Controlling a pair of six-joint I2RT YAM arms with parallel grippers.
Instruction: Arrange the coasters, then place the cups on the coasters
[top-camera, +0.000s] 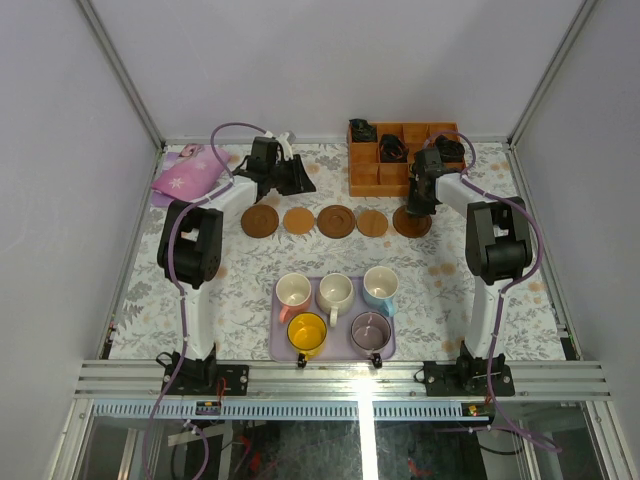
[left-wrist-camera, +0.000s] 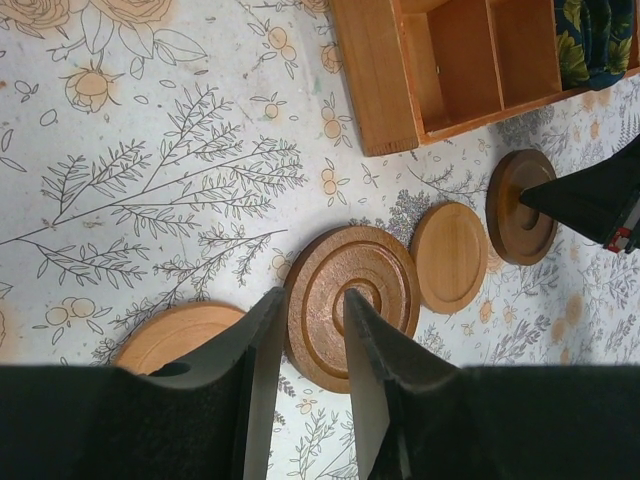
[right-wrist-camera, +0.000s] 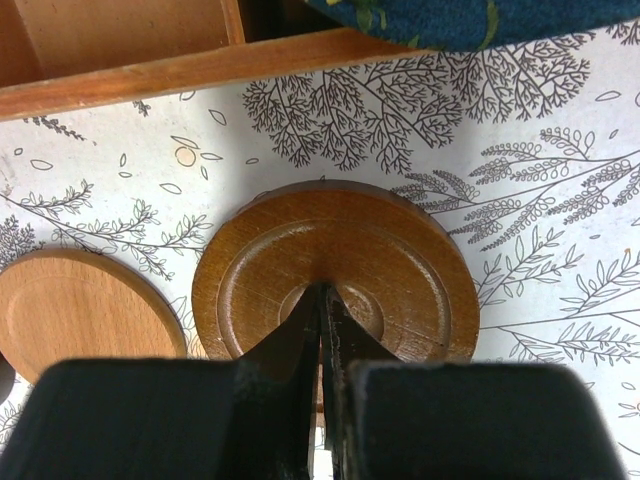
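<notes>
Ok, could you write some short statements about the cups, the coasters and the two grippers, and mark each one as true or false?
1. All five cups stand on the lavender tray. True.
2. The right gripper is wide open. False: it is shut, with its tips at the centre of the rightmost dark coaster.
3. The five coasters lie in one row, dark and tan in turn. True.
4. The yellow cup stands on a coaster. False: it is on the tray, and no coaster bears a cup.
5. The left gripper holds a tan coaster. False: its jaws stand apart with nothing between them.
</notes>
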